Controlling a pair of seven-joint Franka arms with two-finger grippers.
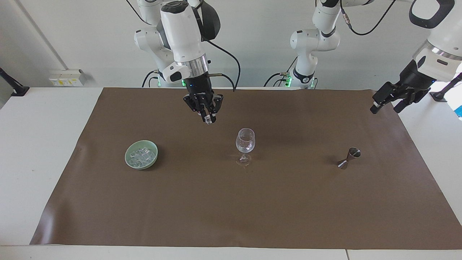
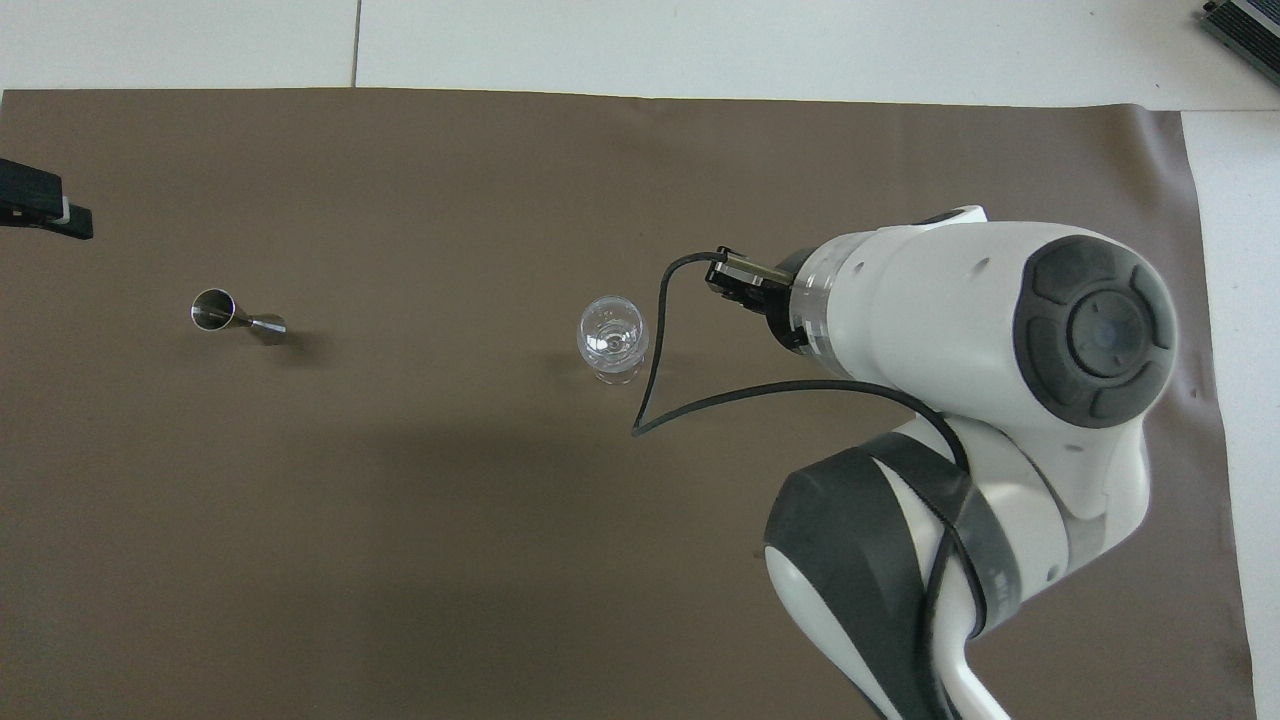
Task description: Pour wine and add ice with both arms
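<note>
My right gripper is up in the air over the brown mat, between the pale green bowl and the clear stemmed glass, close to the glass. It is shut on one small clear ice cube. The bowl holds a heap of ice. In the overhead view the right arm's wrist hides the gripper's fingers and the bowl; the glass stands beside it. My left gripper hangs open and empty over the mat's edge at the left arm's end.
A small steel jigger stands on the mat toward the left arm's end, level with the glass; it also shows in the overhead view. The brown mat covers most of the white table.
</note>
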